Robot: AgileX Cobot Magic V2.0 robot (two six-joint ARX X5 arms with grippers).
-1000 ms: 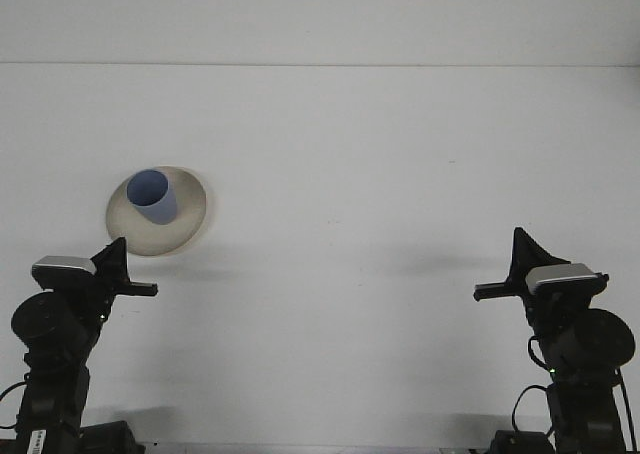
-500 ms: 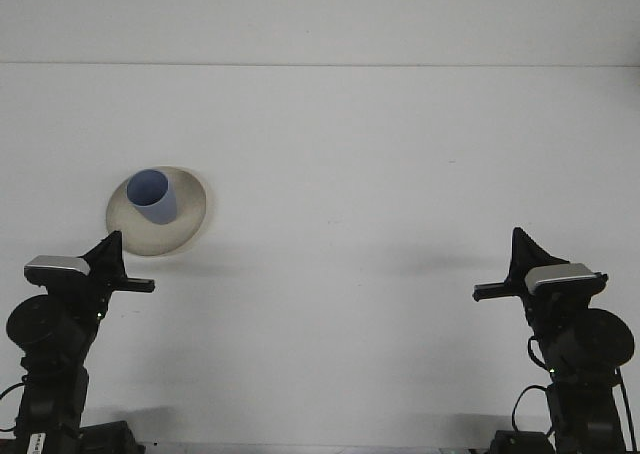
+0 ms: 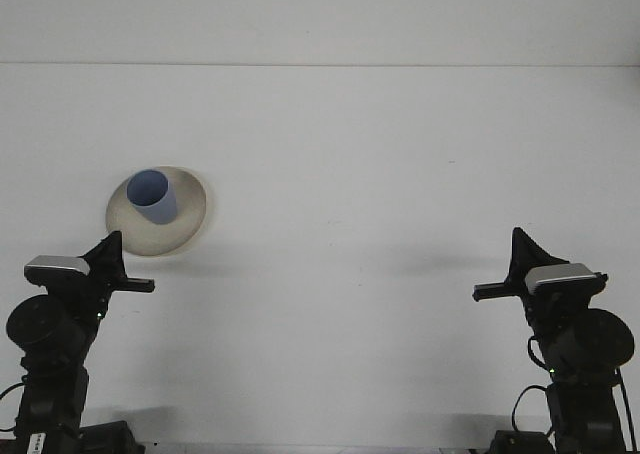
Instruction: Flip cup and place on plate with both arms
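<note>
1. Left gripper (image 3: 118, 264) seen raised slightly since 1 s ago; right gripper (image 3: 512, 270) unchanged.
2. Blue cup (image 3: 152, 195) set upright, mouth up, on cream plate (image 3: 190, 220), left side of table (image 3: 380, 174).
3. Finger state of both grippers: closed.

Open table (image 3: 380, 154) — only plate (image 3: 190, 224) and cup

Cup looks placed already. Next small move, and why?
Probably none beyond parking both arms. The blue plastic cup stands mouth-up on the round beige plate, and the left gripper and right gripper sit raised near the table's front edge, apart from it and holding nothing.
</note>
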